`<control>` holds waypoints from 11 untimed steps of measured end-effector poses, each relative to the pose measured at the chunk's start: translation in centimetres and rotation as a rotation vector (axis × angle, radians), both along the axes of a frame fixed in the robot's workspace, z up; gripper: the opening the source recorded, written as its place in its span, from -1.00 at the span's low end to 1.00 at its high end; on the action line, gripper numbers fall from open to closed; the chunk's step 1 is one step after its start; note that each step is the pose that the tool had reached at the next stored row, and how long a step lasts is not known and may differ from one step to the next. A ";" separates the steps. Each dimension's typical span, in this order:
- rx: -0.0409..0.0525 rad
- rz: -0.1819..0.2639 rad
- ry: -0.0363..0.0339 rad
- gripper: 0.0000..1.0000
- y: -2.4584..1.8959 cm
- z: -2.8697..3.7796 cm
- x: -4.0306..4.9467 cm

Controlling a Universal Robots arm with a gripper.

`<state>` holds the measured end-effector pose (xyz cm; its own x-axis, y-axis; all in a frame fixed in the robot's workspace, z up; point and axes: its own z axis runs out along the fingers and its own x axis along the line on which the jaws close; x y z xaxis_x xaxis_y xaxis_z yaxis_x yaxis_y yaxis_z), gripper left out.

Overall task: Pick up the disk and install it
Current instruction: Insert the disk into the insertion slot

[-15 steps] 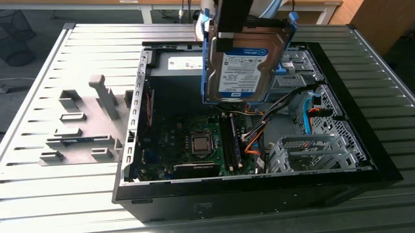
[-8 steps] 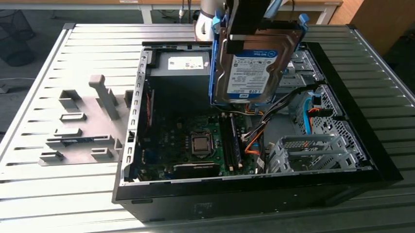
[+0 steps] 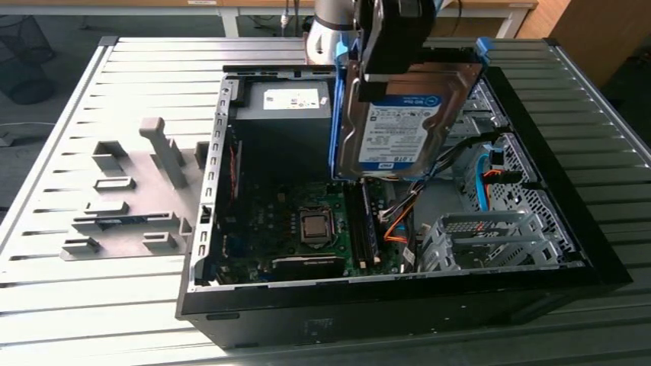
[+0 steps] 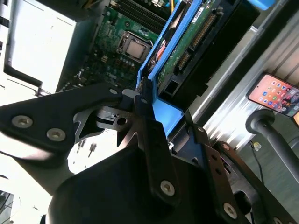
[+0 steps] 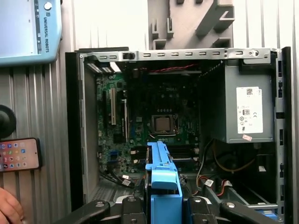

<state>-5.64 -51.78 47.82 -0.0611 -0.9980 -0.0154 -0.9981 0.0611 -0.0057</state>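
Risk of drop: disk (image 3: 402, 126) suspended upright over open case (image 3: 600, 259).
The gripper (image 3: 389, 69) is closed on its top edge; so narrow a hold may let it swing or slip, striking cables (image 3: 476, 171) or missing the grey bay (image 3: 489, 229).

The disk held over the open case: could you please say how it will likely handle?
Probably stiff and heavy for its size: the disk is a metal slab. Its exposed circuit board looks fragile. The plastic frame may slip in the jaws.
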 end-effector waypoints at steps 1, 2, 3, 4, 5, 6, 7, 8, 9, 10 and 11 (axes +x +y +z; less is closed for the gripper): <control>-0.0003 0.000 0.0000 -0.26 -0.32 -0.02 0.00; -0.0011 0.000 0.0000 -0.26 -0.62 -0.02 0.00; -0.0018 0.000 0.0000 -0.26 -0.90 -0.03 0.00; -0.0026 0.000 0.0000 -0.26 -1.15 -0.05 0.01; -0.0033 0.000 0.0000 -0.26 -1.39 -0.07 0.02; -0.0036 0.000 0.0000 -0.26 -1.60 -0.09 0.06; -0.0038 0.000 0.0000 -0.26 -1.75 -0.11 0.16; -0.0041 0.000 0.0000 -0.26 -1.86 -0.12 0.32; -0.0042 0.000 0.0000 -0.26 -1.95 -0.15 0.55; -0.0042 0.000 0.0000 -0.26 -1.98 -0.17 0.83; -0.0043 0.000 0.0001 -0.26 -2.01 -0.19 1.13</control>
